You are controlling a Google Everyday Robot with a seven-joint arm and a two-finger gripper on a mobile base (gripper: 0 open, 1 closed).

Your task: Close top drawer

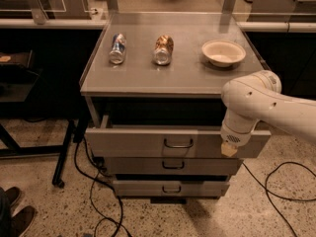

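The top drawer (148, 142) is a wide grey metal drawer with a small dark wire handle (178, 143) at its centre. It stands pulled out from under the grey cabinet top (173, 75), with a dark gap showing behind its front panel. My gripper (228, 148) hangs from the white arm (256, 102) and sits against the right part of the drawer's front panel, right of the handle.
Two narrower drawer fronts (173, 165) (170, 187) lie below. On the cabinet top lie a blue can (117, 48), a brown can (163, 49) and a white bowl (223, 52). Cables (94, 191) trail on the floor. Shoes (15, 214) show at the bottom left.
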